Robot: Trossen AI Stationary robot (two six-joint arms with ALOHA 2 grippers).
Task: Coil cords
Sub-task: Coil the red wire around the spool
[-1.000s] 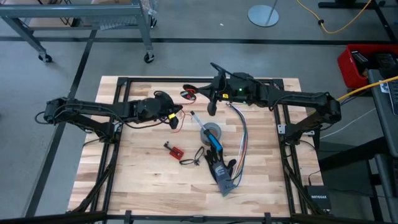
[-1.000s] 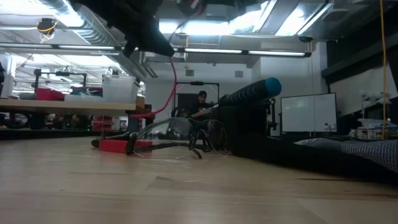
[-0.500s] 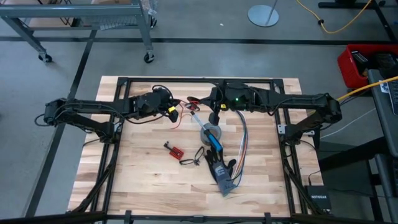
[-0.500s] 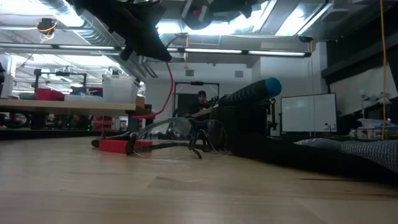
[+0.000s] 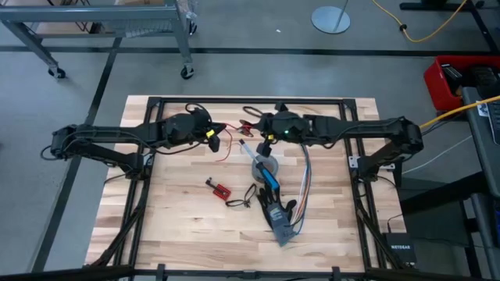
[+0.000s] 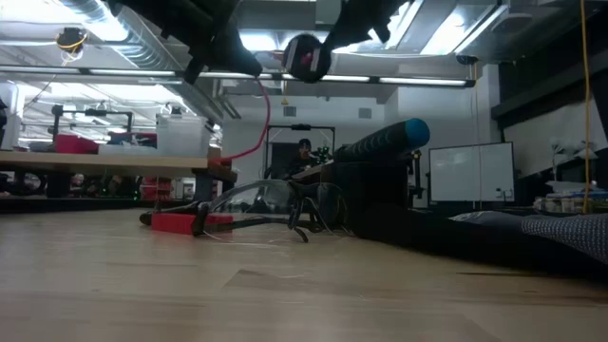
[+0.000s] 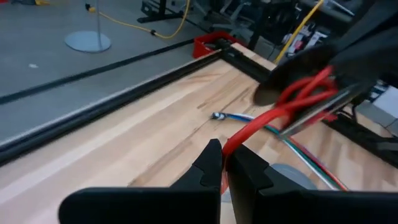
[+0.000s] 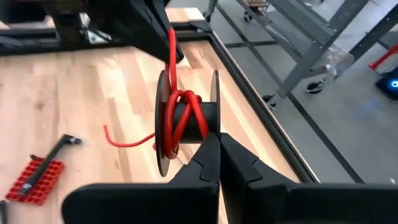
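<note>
Both arms up over far side of bench, meeting mid-air.
Right end effector closed on a black spool w/ red cord wound on its core; left end effector pinched shut on same cord's free run, just beside spool. Grey tape roll, ribbon wires, red board lie on bench below.

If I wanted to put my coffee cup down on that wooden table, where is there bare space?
The near left corner of the table is bare wood, bordered by the small red board. The near right corner, beyond the ribbon wires, is bare too. The middle is crowded: grey tape roll, blue-handled tool, and both arms meeting over the far edge with a red cord on a spool.
</note>
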